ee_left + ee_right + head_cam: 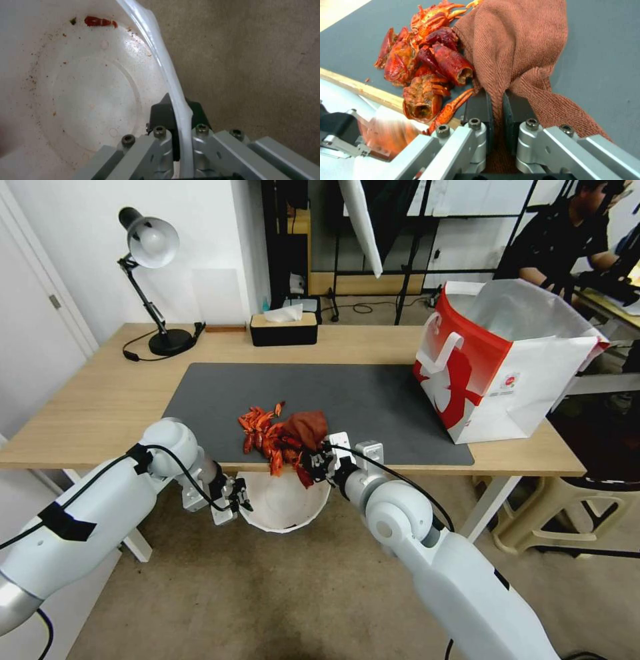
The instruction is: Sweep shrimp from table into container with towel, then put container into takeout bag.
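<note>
Now sweeping: right end effector (496, 110) clamps the towel (516, 42) behind the shrimp (267, 437) at the counter (100, 400) edge; left end effector (176, 120) pinches the container (283, 503) rim below. Next likely needs pulling toward the bowl; bag (507, 360) waits.

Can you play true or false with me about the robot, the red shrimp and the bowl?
1. The right tool pinches the brown towel. True.
2. The white container sits on top of the table. False: the left tool holds it by the rim, below the table's front edge.
3. All the shrimp are already in the container. False: most still lie on the grey mat.
4. The takeout bag stands on the table. True.
</note>
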